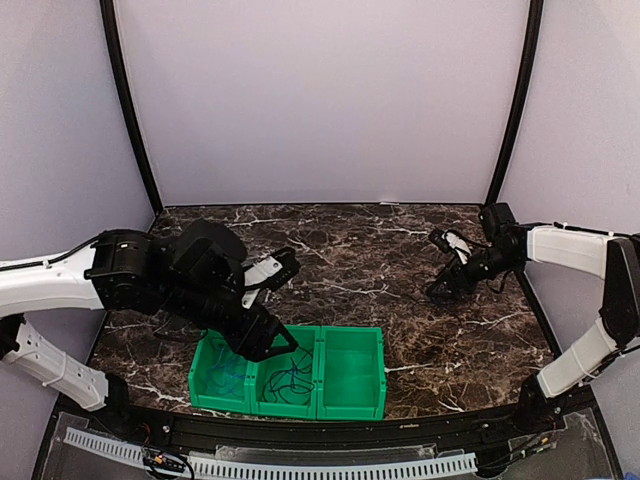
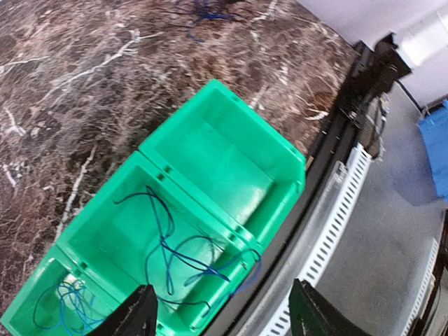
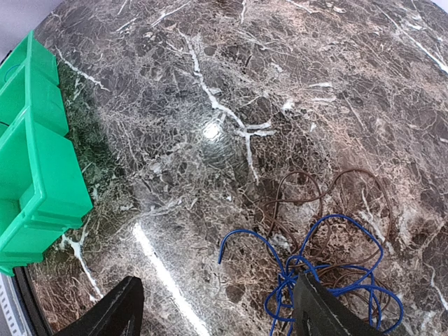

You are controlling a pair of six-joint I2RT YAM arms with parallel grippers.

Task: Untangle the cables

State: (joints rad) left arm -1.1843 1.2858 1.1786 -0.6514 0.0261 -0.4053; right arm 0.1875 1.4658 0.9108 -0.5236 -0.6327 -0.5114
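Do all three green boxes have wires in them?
No, the right bin is bare inside; only the middle bin and the left bin hold thin wires.

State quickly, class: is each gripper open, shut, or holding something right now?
Left gripper: open, empty, over the middle green bin.
Right gripper: open, empty, above the tangled cables on the table.
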